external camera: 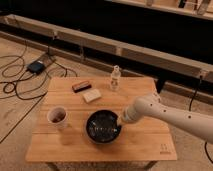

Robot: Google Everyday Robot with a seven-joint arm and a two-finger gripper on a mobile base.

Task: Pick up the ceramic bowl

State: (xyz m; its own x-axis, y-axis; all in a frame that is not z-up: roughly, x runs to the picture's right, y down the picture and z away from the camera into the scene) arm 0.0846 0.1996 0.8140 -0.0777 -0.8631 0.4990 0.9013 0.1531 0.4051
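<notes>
Reaching in from the right edge of the view, the robot's white arm (170, 114) angles down and to the left across the wooden worktop (145, 142), ending at the right rim of the ceramic bowl (103, 126). The gripper (121, 119) sits right at that rim, at the bowl's upper right side, low over the worktop. The jaws are closed, but whether they have any hold on the rim, I cannot tell; the end of the arm merges with the dark edge of the bowl.

The ceramic bowl itself is wide, round and glossy black, with faint pale speckles inside. It lies toward the front middle of the worktop, and its left side is entirely free of the arm.

Just to the left of the bowl, but apart from it, stands a small whitish cup (58, 117) with dark contents. Farther back lie a pale rectangular block (91, 95) and, just behind and to the left of it, a dark flat bar (81, 86). A small clear bottle (115, 78) stands upright near the back edge. On the floor to the left, black cables (15, 82) loop around a small dark box (36, 66).
</notes>
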